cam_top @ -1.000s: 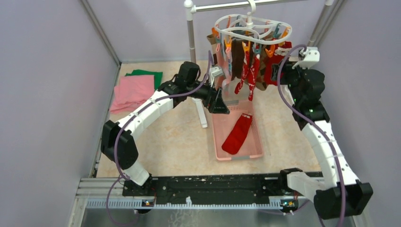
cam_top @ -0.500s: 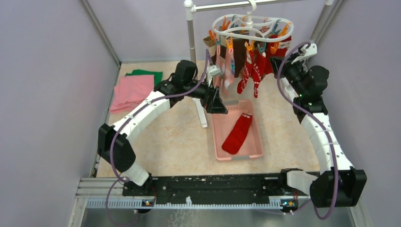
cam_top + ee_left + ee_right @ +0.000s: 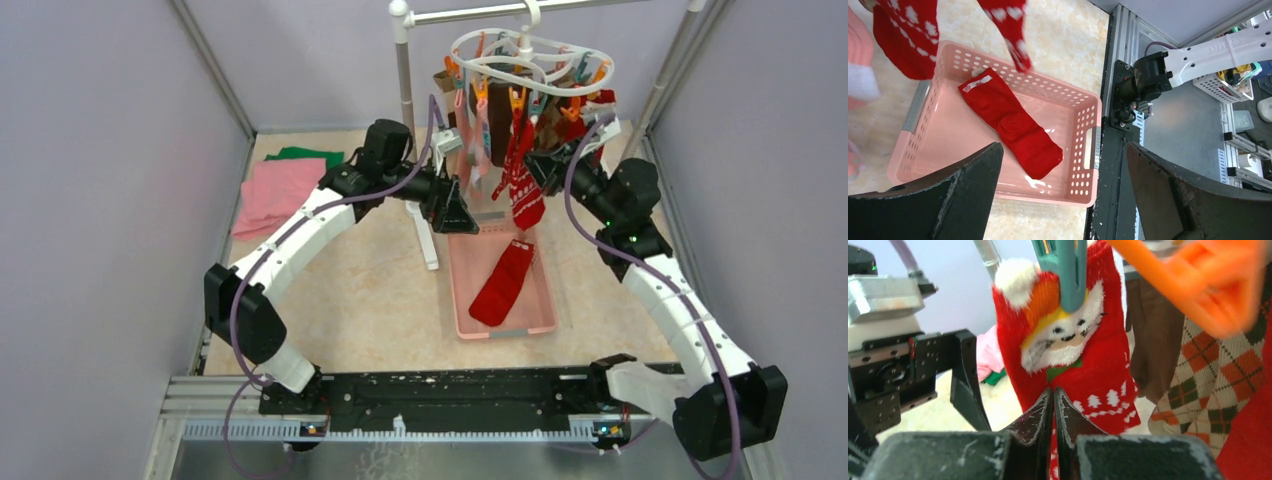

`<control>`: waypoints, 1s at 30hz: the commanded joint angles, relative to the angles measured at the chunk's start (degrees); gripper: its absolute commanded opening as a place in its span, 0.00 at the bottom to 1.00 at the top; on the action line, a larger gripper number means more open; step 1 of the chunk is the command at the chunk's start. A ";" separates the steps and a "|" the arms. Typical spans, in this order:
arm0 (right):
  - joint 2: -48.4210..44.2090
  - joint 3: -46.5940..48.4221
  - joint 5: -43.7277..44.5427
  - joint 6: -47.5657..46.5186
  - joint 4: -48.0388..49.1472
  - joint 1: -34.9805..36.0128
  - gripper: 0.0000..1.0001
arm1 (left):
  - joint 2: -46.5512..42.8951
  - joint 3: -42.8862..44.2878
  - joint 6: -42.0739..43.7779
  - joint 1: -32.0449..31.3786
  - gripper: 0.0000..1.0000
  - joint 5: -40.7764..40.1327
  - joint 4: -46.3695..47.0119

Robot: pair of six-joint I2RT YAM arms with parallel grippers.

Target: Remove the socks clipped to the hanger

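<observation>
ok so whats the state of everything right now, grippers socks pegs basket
left gripper, open, above the pink basket
right gripper, shut on the Santa sock
Santa sock, hanging, clipped at its cuff
teal peg, shut on the Santa sock
loose red sock, unclipped, lying in the pink basket
argyle sock, hanging beside the Santa sock
hanger, hooked on the rail

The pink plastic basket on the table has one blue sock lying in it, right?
Not quite. What lies in the pink plastic basket is one plain red sock, not a blue one. The left wrist view shows it clearly.
</observation>
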 commanded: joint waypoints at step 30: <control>-6.97 -2.94 4.73 4.76 0.19 -5.60 0.00 | -3.85 4.83 3.00 0.99 0.99 2.69 -4.88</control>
